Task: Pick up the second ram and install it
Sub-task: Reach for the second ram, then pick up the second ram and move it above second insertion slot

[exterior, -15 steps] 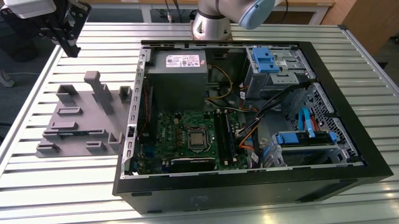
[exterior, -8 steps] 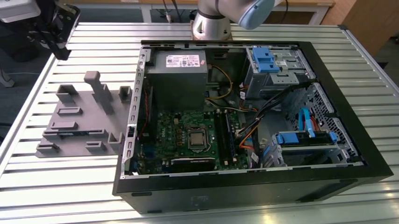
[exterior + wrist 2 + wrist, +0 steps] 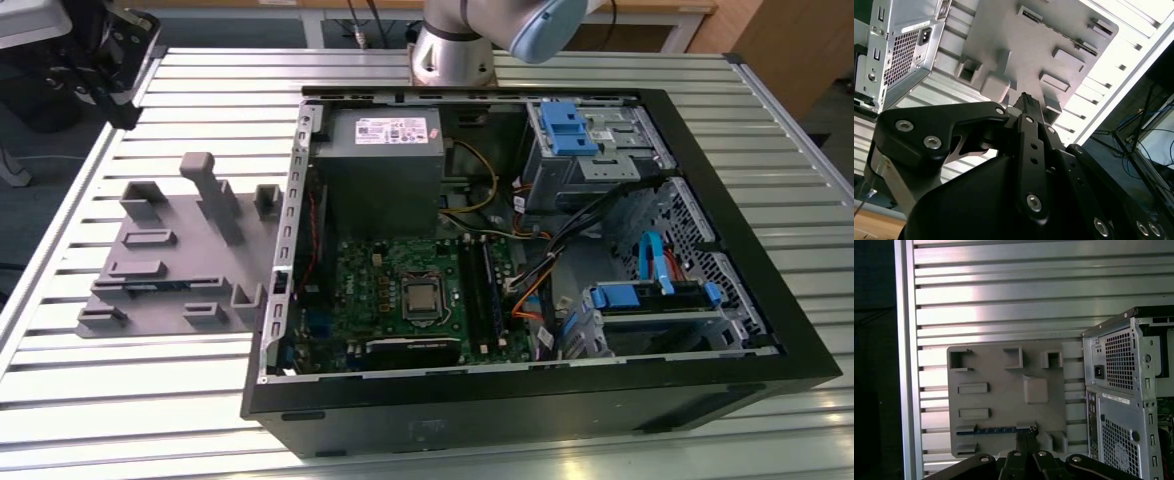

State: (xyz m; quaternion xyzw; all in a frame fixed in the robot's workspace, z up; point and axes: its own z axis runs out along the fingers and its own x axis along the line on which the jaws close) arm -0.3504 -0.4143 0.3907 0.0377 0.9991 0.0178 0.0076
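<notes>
The second ram (image 3: 996, 430) is a thin blue strip lying on edge in a slot of the grey holder block (image 3: 1004, 390), along the block's side nearest the camera. My gripper (image 3: 1026, 439) hangs high above the table, over the middle of the block. Its black fingers are pressed together with nothing between them. In the second wrist view the gripper (image 3: 1026, 100) points down at the same grey holder block (image 3: 1019, 45). In the exterior view the holder block (image 3: 174, 250) lies at the left of the open computer case (image 3: 534, 400).
The case's perforated rear panel (image 3: 1119, 390) stands close beside the block. Inside the case are the green motherboard (image 3: 400, 290) with long black slots (image 3: 478, 290), a grey power supply (image 3: 380, 160) and blue drive bays (image 3: 567, 130). The arm's base (image 3: 451, 55) stands behind the case on the ribbed metal table (image 3: 200, 100).
</notes>
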